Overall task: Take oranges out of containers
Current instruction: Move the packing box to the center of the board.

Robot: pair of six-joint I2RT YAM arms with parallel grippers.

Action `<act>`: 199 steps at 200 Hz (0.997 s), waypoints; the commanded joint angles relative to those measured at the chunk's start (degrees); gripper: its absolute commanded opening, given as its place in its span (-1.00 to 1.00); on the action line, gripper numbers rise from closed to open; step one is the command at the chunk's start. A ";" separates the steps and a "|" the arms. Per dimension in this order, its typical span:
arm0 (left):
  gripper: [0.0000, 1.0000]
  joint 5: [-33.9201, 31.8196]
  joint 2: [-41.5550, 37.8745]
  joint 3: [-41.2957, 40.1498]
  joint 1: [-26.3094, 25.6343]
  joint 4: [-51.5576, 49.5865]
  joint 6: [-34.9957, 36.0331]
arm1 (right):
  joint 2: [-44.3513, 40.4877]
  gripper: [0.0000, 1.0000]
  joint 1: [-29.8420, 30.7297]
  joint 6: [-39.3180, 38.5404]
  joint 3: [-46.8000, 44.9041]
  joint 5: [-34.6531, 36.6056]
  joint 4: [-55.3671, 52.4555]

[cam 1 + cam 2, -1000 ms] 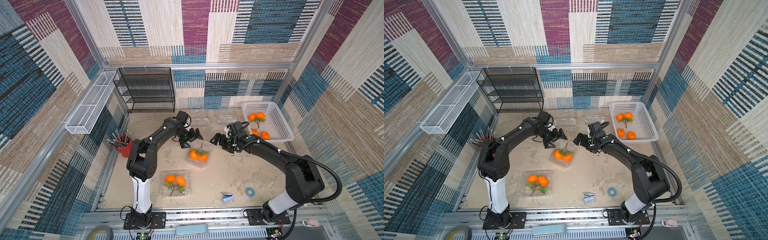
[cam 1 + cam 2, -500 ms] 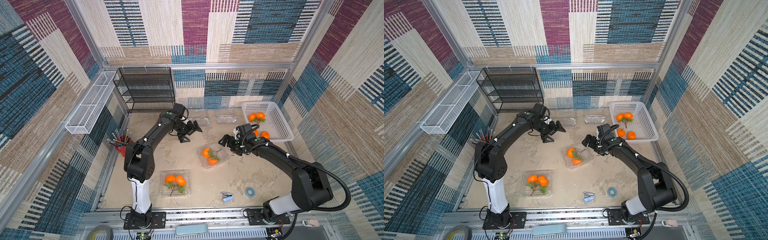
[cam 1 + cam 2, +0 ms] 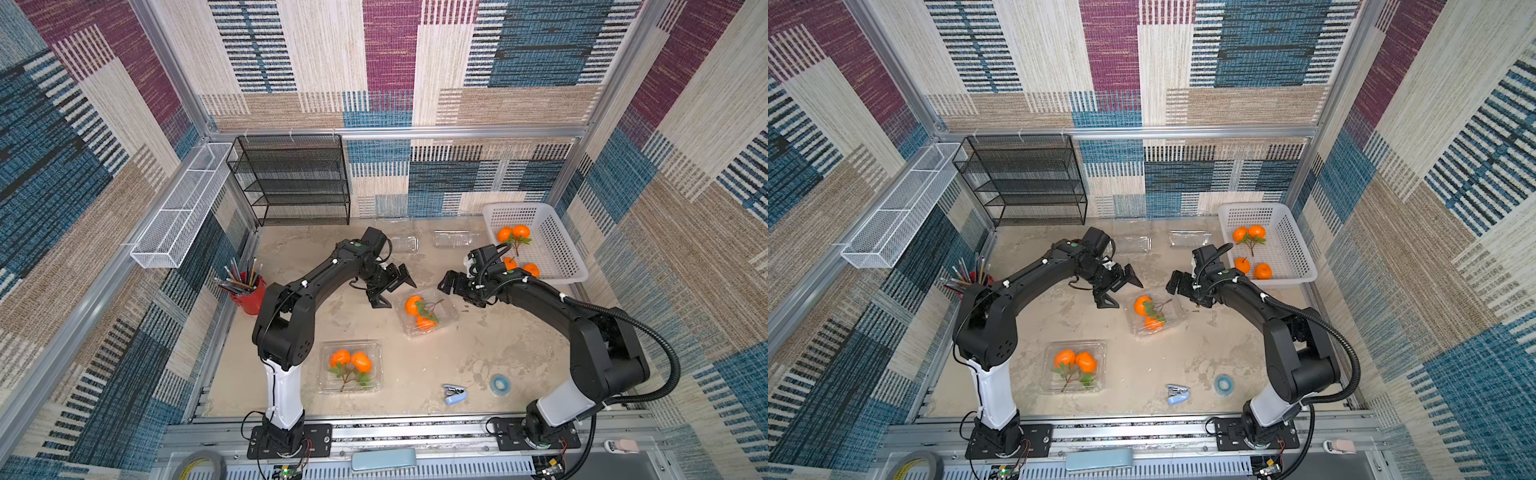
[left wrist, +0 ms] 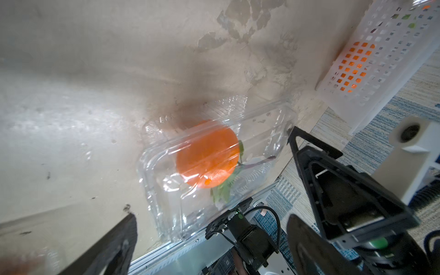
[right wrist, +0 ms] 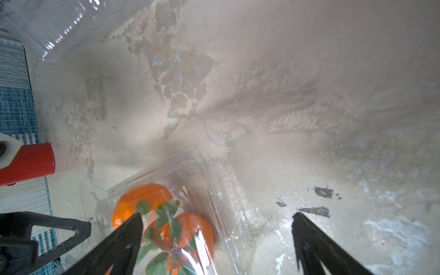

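Top views both show the beige, mottled tabletop (image 3: 478,353) with the white perforated plastic basket (image 3: 555,245) just beyond the right end effector (image 3: 460,294), already carrying four small round oranges (image 3: 513,233). That end effector and the left end effector (image 3: 398,295) face each other low over the tabletop, each with fingers spread as wide as they go and holding nothing. Between them, slightly toward the arm bases, lies a clear thin-plastic clamshell container (image 3: 444,316) with two leafy, stemmed oranges (image 3: 413,305) inside.

Over the last second this box has slid away from the left end effector toward the right one and turned, so its fruits now sit one behind the other instead of side by side. The end effectors, which had drawn apart half a second ago, are near it again. Left wrist view shows clear plastic over the fruit, so the lid seems shut. Judging by that, the box was only repositioned for opening and nothing has left it yet.

A second clamshell (image 3: 365,384) with a pair of oranges (image 3: 351,360) waits well behind the left end effector, near that arm's base. Two empty clear boxes (image 3: 405,244) lie beyond both end effectors.
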 commanded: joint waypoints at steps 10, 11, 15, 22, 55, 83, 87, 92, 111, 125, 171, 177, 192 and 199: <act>0.98 2.35 2.08 1.18 -1.15 2.76 -2.61 | -2.52 0.97 0.01 1.42 -2.56 -3.83 3.36; 0.98 2.31 2.15 1.19 -1.15 2.76 -2.62 | -2.61 0.97 0.05 1.50 -2.70 -3.93 3.44; 0.98 2.34 2.35 1.35 -1.17 2.76 -2.62 | -2.88 0.97 0.08 1.78 -3.01 -4.25 3.66; 0.98 2.59 2.86 1.68 -1.36 2.84 -2.70 | -3.25 0.97 0.08 2.33 -3.79 -5.27 4.18; 0.98 3.67 5.41 4.53 -1.84 3.23 -3.05 | -4.17 0.98 0.06 6.66 -7.74 -9.88 7.61; 0.98 4.35 7.03 6.94 -1.85 3.41 -3.40 | -4.32 0.99 0.08 10.24 -8.53 -11.75 9.83; 0.98 4.44 7.20 7.27 -1.85 3.44 -3.41 | -4.20 1.00 0.08 10.51 -8.22 -11.80 9.88; 0.98 4.68 7.45 7.62 -1.85 3.55 -3.41 | -3.83 1.00 0.07 10.90 -7.62 -11.89 9.86; 0.98 5.14 8.30 8.98 -1.35 3.73 -3.23 | -1.21 1.00 0.03 12.55 -4.27 -12.90 9.54; 0.98 5.47 9.07 9.93 -0.49 3.63 -3.01 | 1.59 1.00 0.08 14.23 -1.16 -14.68 9.69; 0.98 3.06 11.84 16.67 4.59 -1.74 1.03 | 10.60 1.00 0.08 16.38 9.55 -16.38 8.01; 0.98 2.85 12.24 17.37 5.24 -2.13 1.47 | 11.28 1.00 0.05 15.99 10.40 -15.97 7.34; 0.98 2.28 12.80 17.81 6.43 -3.14 2.61 | 12.15 0.99 -0.04 14.26 11.78 -14.83 5.56; 0.98 2.09 12.80 17.68 6.84 -3.70 3.26 | 12.18 0.99 -0.05 13.33 11.94 -14.59 5.20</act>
